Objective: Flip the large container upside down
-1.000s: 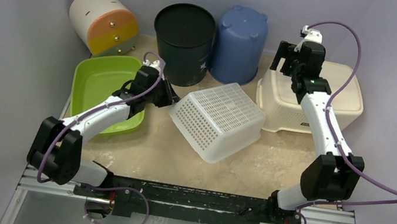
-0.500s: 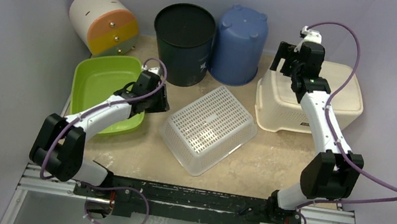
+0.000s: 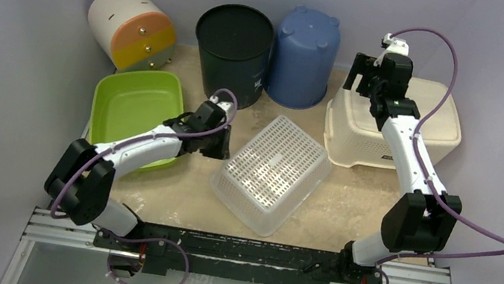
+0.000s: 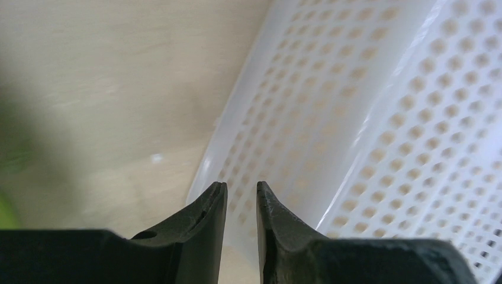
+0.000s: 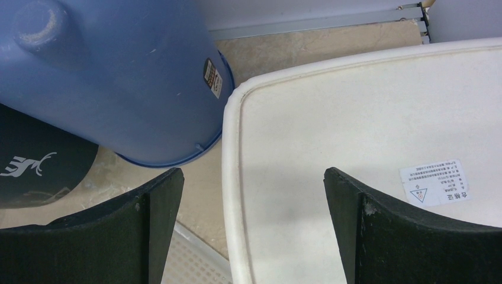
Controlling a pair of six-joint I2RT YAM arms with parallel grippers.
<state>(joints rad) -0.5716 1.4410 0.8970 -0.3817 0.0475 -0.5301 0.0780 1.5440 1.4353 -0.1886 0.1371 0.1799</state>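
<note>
Basket [image 3: 270, 173] sits bottom-up mid-table. Left gripper [image 4: 241, 186] is just beside its left edge, jaws pinched nearly together, seemingly on nothing. Right gripper [image 5: 253, 171] hangs spread wide over the cream bin [image 3: 440, 125].

The right gripper [image 5: 251, 171] hangs with its two black fingers [image 5: 148, 219] spread wide; beneath the gap lies the flat cream face of a plastic bin [image 5: 355, 112], a printed label [image 5: 435, 180] stuck near the right finger; just beside its rounded edge a blue bucket [image 5: 118, 83] stands mouth down on the beige table [image 5: 308, 41], a small sticker [image 5: 212, 74] on its wall; a black tub [image 5: 35, 177] with a white deer mark sits at lower left; a corner of a perforated white basket [image 5: 198, 269] peeks in at the bottom.
</note>
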